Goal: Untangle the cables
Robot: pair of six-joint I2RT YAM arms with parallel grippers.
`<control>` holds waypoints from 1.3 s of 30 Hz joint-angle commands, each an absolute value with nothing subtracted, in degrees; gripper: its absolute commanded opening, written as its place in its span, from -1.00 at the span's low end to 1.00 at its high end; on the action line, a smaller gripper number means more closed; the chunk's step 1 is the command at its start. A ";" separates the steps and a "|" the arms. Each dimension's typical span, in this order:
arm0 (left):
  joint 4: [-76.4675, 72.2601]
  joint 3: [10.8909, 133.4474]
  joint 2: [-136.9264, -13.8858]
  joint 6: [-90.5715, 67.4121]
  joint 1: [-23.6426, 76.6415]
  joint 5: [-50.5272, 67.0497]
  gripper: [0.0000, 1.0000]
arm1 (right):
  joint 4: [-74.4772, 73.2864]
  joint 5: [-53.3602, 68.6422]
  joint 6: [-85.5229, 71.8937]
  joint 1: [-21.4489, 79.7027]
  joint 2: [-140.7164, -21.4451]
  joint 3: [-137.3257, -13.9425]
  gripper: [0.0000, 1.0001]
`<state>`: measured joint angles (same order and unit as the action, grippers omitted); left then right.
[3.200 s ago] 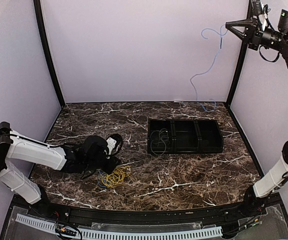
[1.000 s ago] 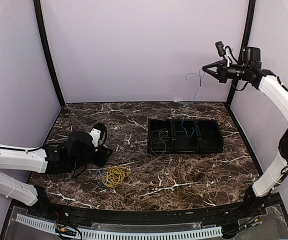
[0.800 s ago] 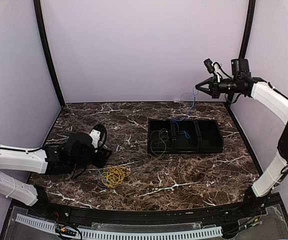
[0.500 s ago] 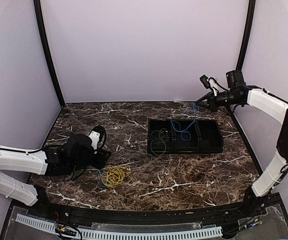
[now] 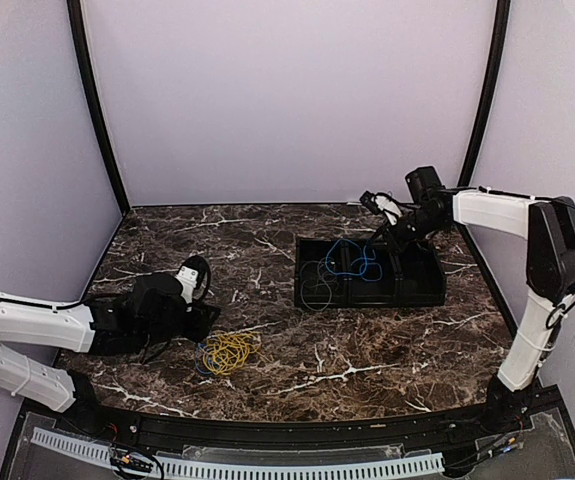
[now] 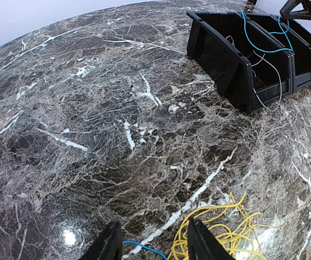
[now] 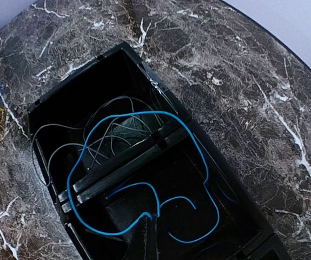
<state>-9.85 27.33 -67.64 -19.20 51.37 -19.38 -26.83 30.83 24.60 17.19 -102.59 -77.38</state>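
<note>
Right hand [image 5: 381, 228]: your jaws are closed. It hangs low over the black three-bin tray [image 5: 367, 300], above the middle bin. The blue cable [image 5: 347, 262] runs up to the fingertips, and in the right wrist view its sharp kink sits right at them, so log it as pinched there.

Blue cable: you see it lie in wide, loose loops across the left and middle bins, draped over the divider between them [image 7: 117, 168]. One free end curls on the floor of the middle bin. The right bin shows nothing of it in the overhead view.

Grey cable [image 5: 317, 285]: thin, pale, coiled in the left bin, partly under the blue loop. One strand hangs over the front wall and reaches the desk [image 5: 367, 360] just in front of the tray.

Left hand [image 6: 152, 244]: your fingers stand apart with nothing clamped between them. It sits low over the desk on the left, well apart from the tray and pointed toward it.

Yellow cable [image 5: 229, 352]: a small, tight coil on the desk just beside the left hand, on its near right side. In the left wrist view it lies past the right finger.

Short blue wire [image 6: 139, 248]: it lies on the desk at the yellow coil's left edge, showing between the open fingers. You cannot tell whether it is tangled with the yellow coil.
</note>
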 commanded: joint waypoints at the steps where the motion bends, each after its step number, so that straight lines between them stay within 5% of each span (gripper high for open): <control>1: -10.76 25.95 -66.40 -20.11 51.33 -20.13 -0.14 | -25.49 23.02 24.46 19.50 -106.52 -80.71 -1.00; 20: -12.46 25.47 -67.61 -20.30 51.33 -19.88 -0.14 | -27.41 9.76 27.37 21.69 -108.66 -81.00 -1.00; 25: -12.05 25.57 -67.24 -20.46 51.33 -19.91 -0.14 | -30.05 6.92 27.92 23.77 -107.75 -82.91 -0.55; 39: -12.58 24.91 -66.43 -20.91 51.28 -19.94 -0.13 | -37.26 15.95 24.35 27.32 -103.36 -87.39 -0.28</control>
